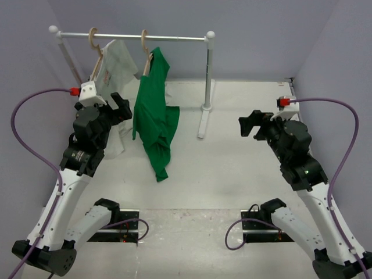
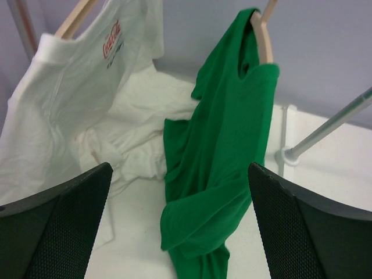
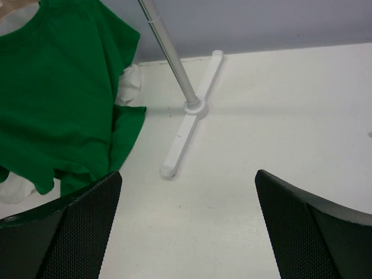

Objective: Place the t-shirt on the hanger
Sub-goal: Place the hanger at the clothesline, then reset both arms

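- While the white cotton t-shirt with small red print [image 1: 113, 64] hangs on its own wooden hanger at the far left of the white metal clothes rail [image 1: 174, 37], it has no part in this job.
- Just beside it, the left gripper [image 1: 121, 106] hovers with its jaws spread wide and nothing between them. Its wrist view shows both shirts beyond the bare fingers [image 2: 64, 226].
- Right of that, the plain bright green short-sleeved cloth t-shirt [image 1: 152, 116] hangs from the pale tan wooden hanger [image 1: 145, 51], whose curved hook sits over the rail.
- In the left wrist view the collar lies around the hanger's neck and one shoulder caps a wooden arm. The body falls twisted and bunched, its tail reaching the white table [image 1: 232, 174].
- By my reading, the hanging step is done or nearly so. Whether the far shoulder is seated cannot be told.
- Any next move calls for checking that shoulder and easing the cloth straight without tugging the hook off the rail.
- Further right stands the rail's white upright post [image 1: 208, 75] on its flat foot.
- Well apart at the right, the right gripper [image 1: 251, 123] hangs above the table, jaws wide, holding nothing.
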